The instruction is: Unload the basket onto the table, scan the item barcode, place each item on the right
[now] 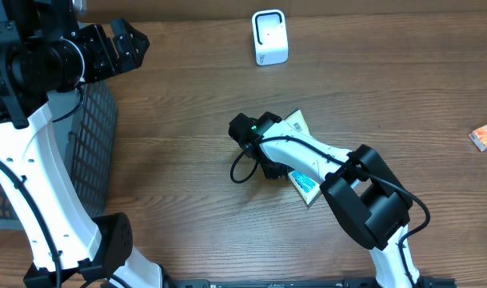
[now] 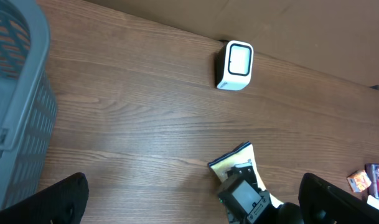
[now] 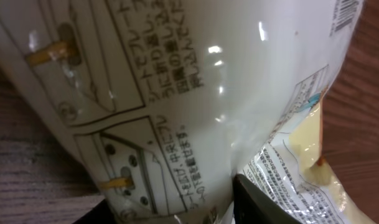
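Right gripper (image 1: 273, 156) is down on the packet (image 1: 296, 123) near the middle of the table, its jaws set either side of the pack. One dark finger (image 3: 267, 200) touches the film, but I cannot tell whether the jaws have pinched home.

From overhead the packet lies flat and slanted. One end shows at 1 o'clock of the gripper and the other, with a blue patch, at 5 o'clock.

Up close, the packet (image 3: 195, 93) is glossy white film with glare spots. It carries grey Japanese print, line-drawn instruction panels and small yellow marks. A pale yellow area shows at 4 o'clock in the wrist view, and a barcode (image 3: 346, 15) sits at 1 o'clock on the pack's edge.

The white scanner (image 1: 269, 37) stands at 12 o'clock of the packet, well apart. Left gripper (image 1: 125, 44) is at 10 o'clock, above the grey basket (image 1: 95, 152), with its jaws spread wide and nothing between them. A small orange packet (image 1: 485, 136) lies far out at 3 o'clock.
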{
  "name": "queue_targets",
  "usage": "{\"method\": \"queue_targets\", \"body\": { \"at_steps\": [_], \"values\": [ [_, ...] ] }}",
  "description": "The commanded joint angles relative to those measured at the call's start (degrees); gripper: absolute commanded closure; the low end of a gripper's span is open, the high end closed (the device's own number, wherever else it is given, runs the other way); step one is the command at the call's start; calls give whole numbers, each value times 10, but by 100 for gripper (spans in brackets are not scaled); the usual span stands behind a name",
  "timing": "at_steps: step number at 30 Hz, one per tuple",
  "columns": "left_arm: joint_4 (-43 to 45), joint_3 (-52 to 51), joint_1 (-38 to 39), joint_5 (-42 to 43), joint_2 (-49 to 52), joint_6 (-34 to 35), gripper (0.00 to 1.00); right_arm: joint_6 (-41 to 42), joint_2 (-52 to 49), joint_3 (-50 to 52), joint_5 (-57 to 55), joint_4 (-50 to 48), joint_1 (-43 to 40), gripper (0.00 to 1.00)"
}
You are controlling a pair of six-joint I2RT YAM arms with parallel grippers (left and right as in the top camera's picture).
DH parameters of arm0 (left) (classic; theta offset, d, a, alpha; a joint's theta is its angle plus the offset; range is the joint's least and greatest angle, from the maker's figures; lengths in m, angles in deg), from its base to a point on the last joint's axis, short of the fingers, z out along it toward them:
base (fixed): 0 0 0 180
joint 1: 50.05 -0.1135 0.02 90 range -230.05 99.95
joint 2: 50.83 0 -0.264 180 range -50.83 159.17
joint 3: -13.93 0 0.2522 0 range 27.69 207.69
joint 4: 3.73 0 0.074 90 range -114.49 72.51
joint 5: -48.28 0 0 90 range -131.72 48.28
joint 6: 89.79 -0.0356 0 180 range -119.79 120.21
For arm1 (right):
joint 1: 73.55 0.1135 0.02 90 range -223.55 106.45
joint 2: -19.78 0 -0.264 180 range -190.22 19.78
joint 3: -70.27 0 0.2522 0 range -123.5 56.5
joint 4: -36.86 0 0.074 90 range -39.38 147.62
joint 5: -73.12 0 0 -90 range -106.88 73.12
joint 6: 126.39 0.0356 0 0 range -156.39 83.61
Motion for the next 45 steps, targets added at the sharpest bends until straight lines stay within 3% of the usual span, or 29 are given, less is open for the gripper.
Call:
{"method": "queue_targets", "body": {
  "at_steps": [1,2,10,16,21,26,33,36,37,38,41,45],
  "values": [
    [1,6,-3,6,-2,-5,0,16,-2,4,17,-10,1,89],
    [1,6,-3,6,-2,-5,0,16,-2,-4,26,-9,1,96],
    [1,6,-3,6,-2,-5,0,3,-2,-155,174,89,-25,96],
    [1,6,-3,6,-2,-5,0,-94,-2,-253,488,104,-49,96],
    [1,6,-3,6,-2,-5,0,-112,-2,-233,744,46,-74,96],
    [1,6,-3,6,-2,-5,0,-91,-3,-167,865,-30,-84,96],
    [1,6,-3,6,-2,-5,0,-2,-3,-48,834,-126,-125,96],
    [1,6,-3,6,-2,-5,0,-1,-3,-16,805,-135,-163,94],
    [1,6,-3,6,-2,-5,0,-2,-3,-10,789,-132,-180,89],
    [1,6,-3,6,-2,-5,0,-2,-3,-3,763,-126,-201,76],
    [1,6,-3,6,-2,-5,0,-9,-3,4,721,-105,-251,69],
    [1,6,-3,6,-2,-5,0,-19,-3,1,536,-57,-316,47]
  ]
}}
